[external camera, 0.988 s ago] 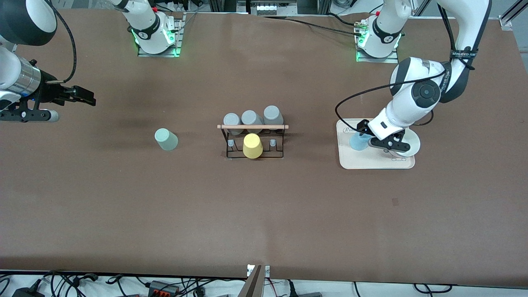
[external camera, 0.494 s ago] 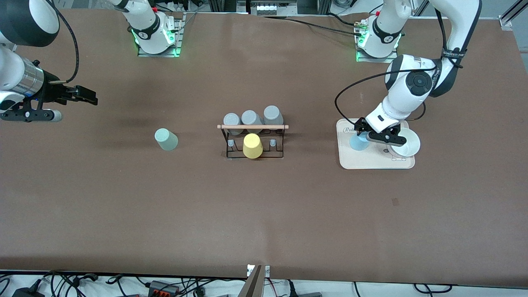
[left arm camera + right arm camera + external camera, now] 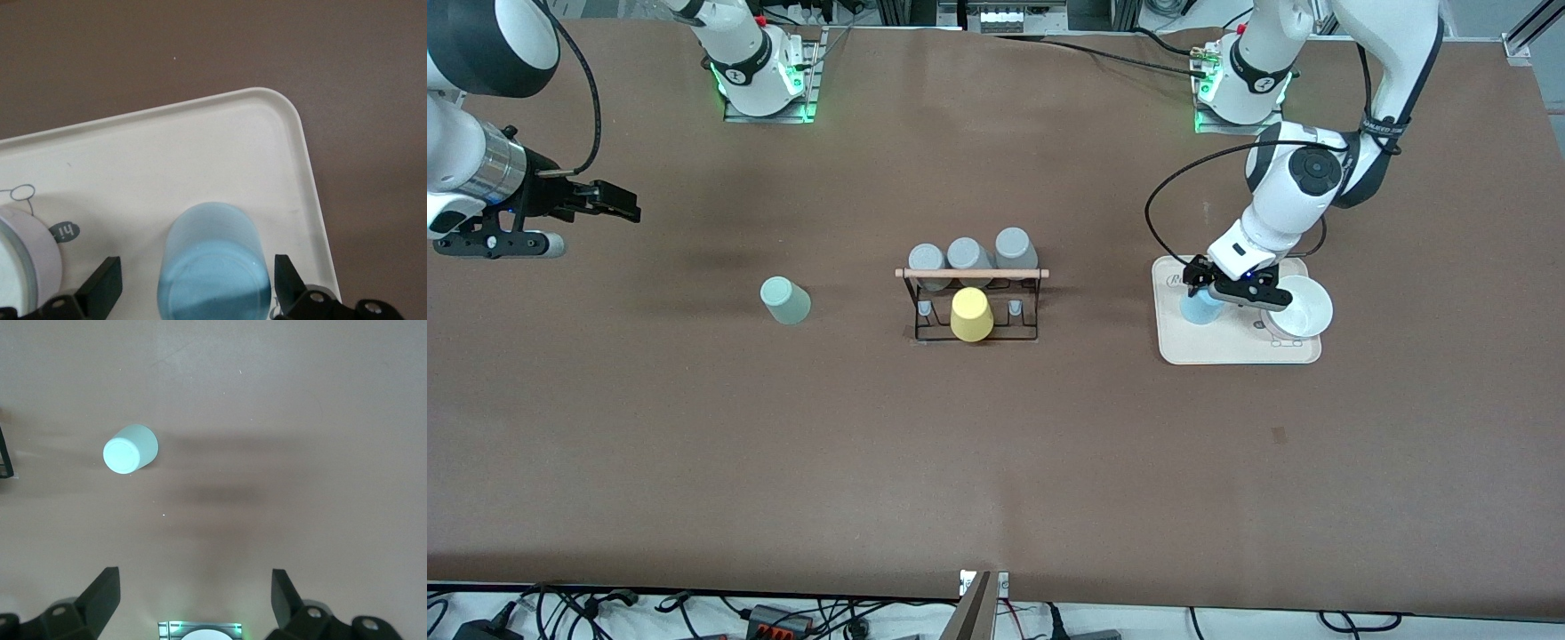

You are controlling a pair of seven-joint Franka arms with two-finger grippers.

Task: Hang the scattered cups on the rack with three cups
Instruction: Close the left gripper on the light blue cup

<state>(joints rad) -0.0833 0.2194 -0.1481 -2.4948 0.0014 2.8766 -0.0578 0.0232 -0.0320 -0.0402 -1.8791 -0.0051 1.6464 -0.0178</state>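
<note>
Left wrist view shows our left pincer spread wide astride the light blue cup on the beige tray, ready to clamp it for the rack, while our right pincer waits released above the table.

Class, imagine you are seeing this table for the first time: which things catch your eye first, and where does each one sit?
The bright yellow cup stands out first, hung on the black rack mid-table, in front of three grey cups. Next is the left end effector, open around the light blue cup on the beige tray. The mint-green cup sits alone toward the right arm's end, where the right end effector waits open over bare table.
</note>
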